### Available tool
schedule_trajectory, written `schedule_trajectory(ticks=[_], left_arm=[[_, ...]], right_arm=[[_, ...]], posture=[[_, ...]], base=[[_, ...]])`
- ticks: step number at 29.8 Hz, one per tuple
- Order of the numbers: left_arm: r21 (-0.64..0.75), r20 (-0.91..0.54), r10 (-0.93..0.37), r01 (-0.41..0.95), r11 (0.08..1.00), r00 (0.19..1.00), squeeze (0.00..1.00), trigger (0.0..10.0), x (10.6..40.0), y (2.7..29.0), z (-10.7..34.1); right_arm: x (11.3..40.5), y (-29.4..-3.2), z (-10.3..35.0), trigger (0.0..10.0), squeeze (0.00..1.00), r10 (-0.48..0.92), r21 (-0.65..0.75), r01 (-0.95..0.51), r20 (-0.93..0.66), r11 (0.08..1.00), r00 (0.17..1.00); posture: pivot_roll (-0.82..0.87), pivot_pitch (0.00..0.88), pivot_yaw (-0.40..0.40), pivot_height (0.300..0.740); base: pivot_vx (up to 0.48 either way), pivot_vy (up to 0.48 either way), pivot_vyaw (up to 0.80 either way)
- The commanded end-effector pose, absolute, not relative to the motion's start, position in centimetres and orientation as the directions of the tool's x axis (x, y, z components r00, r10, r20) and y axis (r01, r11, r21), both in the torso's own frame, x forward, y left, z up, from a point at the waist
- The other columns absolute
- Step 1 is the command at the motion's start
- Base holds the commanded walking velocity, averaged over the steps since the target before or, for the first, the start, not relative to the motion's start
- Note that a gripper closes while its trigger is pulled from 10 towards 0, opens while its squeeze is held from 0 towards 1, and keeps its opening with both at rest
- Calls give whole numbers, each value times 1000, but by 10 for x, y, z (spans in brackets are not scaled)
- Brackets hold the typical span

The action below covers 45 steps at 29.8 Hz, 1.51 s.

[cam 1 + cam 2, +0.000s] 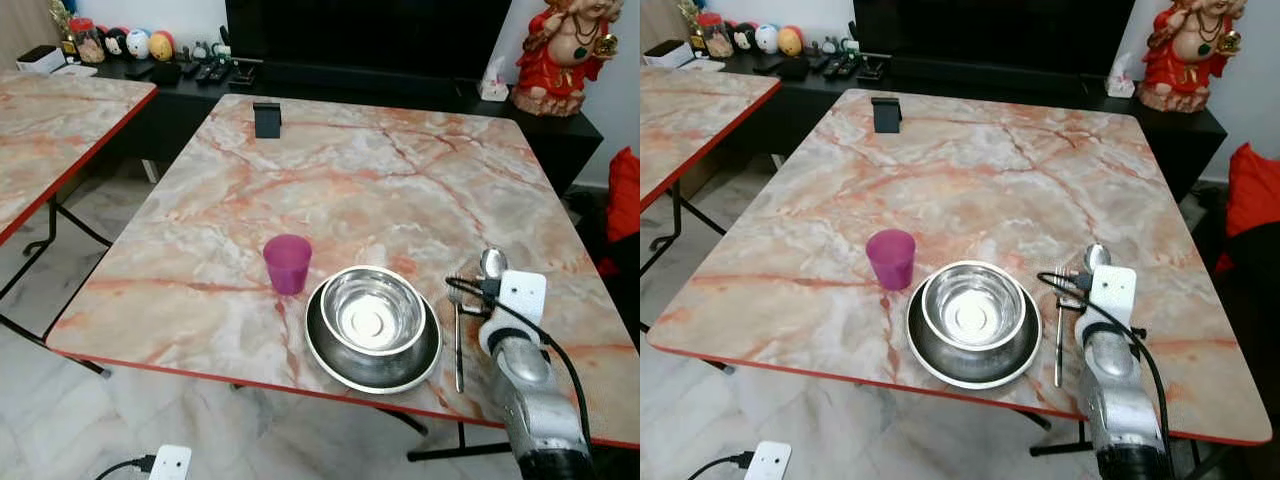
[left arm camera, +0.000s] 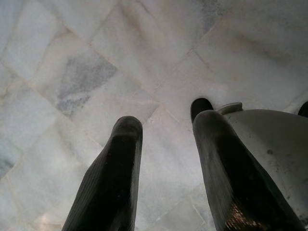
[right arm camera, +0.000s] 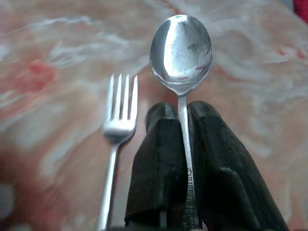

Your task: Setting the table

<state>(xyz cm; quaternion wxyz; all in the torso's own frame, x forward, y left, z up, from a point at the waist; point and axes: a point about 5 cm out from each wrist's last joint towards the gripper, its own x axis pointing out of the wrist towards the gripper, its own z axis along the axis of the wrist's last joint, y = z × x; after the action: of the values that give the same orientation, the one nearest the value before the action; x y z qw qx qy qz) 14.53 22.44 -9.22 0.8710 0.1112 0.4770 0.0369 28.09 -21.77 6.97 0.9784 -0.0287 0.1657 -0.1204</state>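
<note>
Silver arm (image 1: 1118,400), black cable (image 1: 1150,370)

Right arm (image 1: 535,400): silver, entering the head views at about 5 o'clock and reaching forward toward 12 o'clock; a black cable loops along its wrist, which carries a white camera block.

Right gripper (image 3: 182,120): two black fingers (image 3: 159,159) pressed together, clamping the handle of a spoon (image 3: 181,48) whose bowl projects beyond the tips.

Left gripper (image 2: 166,130): hangs low, pointing down at the floor; two black fingers (image 2: 115,178) parted, nothing between them.
</note>
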Motion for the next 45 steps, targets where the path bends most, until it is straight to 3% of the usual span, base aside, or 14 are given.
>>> schedule_trajectory(ticks=[1, 13, 35, 45], left_arm=[[220, -839, 163, 49, 974, 519, 0, 10000, 139, 223, -95], [213, -825, 148, 59, 975, 545, 0, 10000, 153, 209, -93], [227, -806, 158, 51, 973, 571, 0, 10000, 150, 225, -90], [220, -804, 148, 56, 974, 576, 0, 10000, 154, 214, -90]], right_arm=[[280, -218, 75, 10000, 0, -241, -98, 221, -305, 970, 921], [276, -221, 65, 10000, 0, -244, -110, 218, -366, 970, 898], [270, -215, 45, 10000, 0, -214, -65, 208, -469, 976, 857], [271, -214, 44, 10000, 0, -209, -65, 203, -478, 977, 853]], posture=[[-24, 0, -52, 740], [-25, 0, -49, 740], [-23, 7, -43, 740], [-19, 5, -45, 740]], base=[[0, 0, 0], [0, 0, 0], [0, 0, 0], [0, 0, 0]])
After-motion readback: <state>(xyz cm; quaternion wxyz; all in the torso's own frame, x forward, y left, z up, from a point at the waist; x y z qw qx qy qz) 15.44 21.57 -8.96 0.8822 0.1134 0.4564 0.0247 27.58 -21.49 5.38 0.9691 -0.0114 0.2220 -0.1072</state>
